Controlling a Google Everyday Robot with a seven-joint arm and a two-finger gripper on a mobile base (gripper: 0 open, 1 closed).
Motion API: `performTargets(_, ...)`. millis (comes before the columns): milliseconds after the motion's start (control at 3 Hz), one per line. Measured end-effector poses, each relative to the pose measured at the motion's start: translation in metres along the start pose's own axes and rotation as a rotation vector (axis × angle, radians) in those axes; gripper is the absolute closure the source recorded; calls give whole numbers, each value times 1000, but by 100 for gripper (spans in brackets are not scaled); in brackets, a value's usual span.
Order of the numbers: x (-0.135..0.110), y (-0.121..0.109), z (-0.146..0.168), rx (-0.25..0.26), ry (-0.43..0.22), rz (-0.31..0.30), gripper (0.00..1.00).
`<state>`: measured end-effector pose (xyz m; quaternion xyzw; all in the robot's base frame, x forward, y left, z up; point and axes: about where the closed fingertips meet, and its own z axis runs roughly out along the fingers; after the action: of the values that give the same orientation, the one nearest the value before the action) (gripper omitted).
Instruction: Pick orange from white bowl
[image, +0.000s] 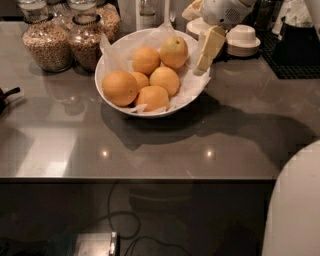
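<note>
Orange (174, 51) sits at back right of the white bowl (165, 112), on crinkled paper liner (192, 90), pale greenish patch facing up. It's touching the other oranges: five deeper-coloured oranges (120, 87) fill the bowl's middle and front left. Gripper (204, 62) hangs tilted over the bowl's right rim, just beside the orange, tip pointing down toward the liner; no contact visible. It's spread wide open. Bowl is on the grey desk (240, 130). Grain jars (47, 42) are behind left, stacked paper bowls (243, 40) behind right.
</note>
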<state>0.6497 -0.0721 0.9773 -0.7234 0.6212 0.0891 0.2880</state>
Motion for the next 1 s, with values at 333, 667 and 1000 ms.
performTargets(333,11,-16,11,17,21,-6,0)
performTargets(667,20,-31,38,26,-2,-7,0)
performTargets(1000,20,-31,38,26,-2,-7,0)
